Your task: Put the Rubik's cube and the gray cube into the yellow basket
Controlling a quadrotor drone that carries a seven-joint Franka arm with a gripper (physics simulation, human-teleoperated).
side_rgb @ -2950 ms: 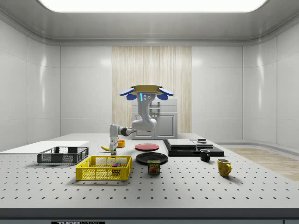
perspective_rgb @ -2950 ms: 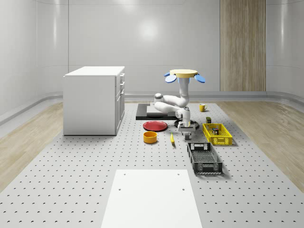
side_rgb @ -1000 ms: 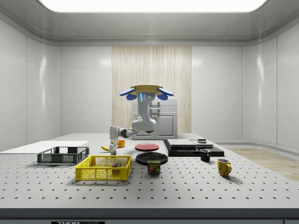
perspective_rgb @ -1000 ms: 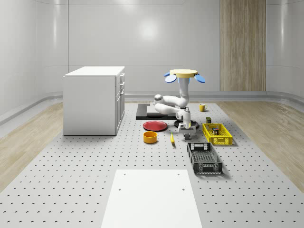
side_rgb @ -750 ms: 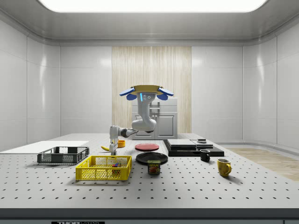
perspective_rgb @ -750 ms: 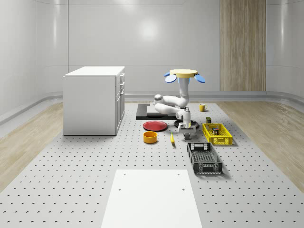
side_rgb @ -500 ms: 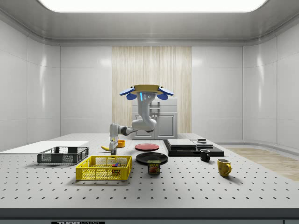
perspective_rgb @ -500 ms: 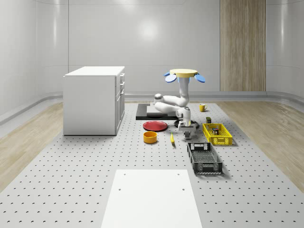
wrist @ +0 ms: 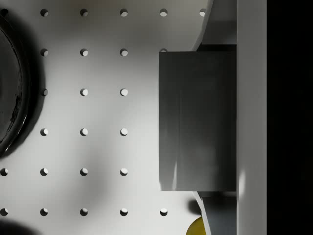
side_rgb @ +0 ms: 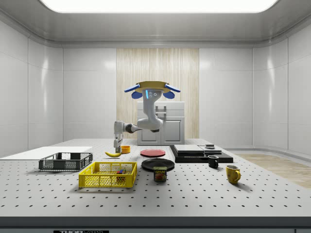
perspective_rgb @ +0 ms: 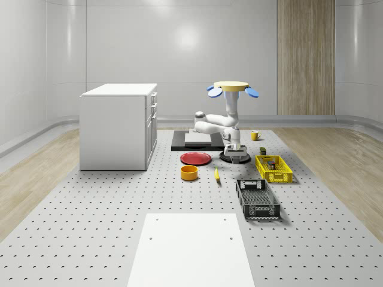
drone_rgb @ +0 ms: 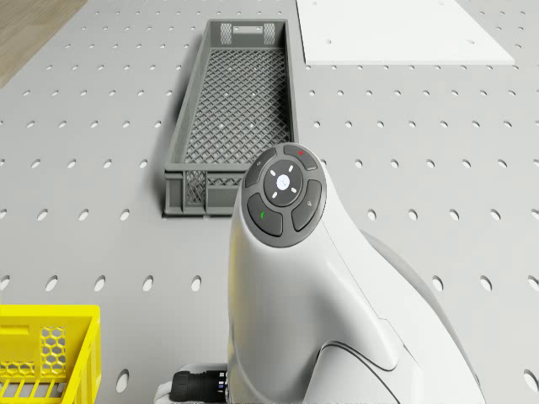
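The drone [perspective_rgb: 232,88] hovers over the table beside the black plate [perspective_rgb: 230,160], its arm bent downward. My gripper [perspective_rgb: 237,154] hangs just above the table, to the whole-scene view's left of the yellow basket [perspective_rgb: 273,169]. In the wrist view the gray cube [wrist: 190,107] sits between the fingers of my gripper [wrist: 205,122], which is shut on it, above the perforated tabletop. In the side view my gripper [side_rgb: 116,143] is behind the yellow basket [side_rgb: 107,174]. The Rubik's cube [side_rgb: 120,171] lies inside that basket.
A black crate [perspective_rgb: 257,199] lies in front of the basket. A banana [perspective_rgb: 216,174], orange bowl [perspective_rgb: 189,173] and red plate [perspective_rgb: 195,158] are to the whole-scene view's left. A spam can [side_rgb: 159,174] and two mugs [side_rgb: 233,174] stand nearby. A white cabinet [perspective_rgb: 118,125] is further left.
The drone has risen and the arm is still bent. The gripper has come up off the table with the gray cube.
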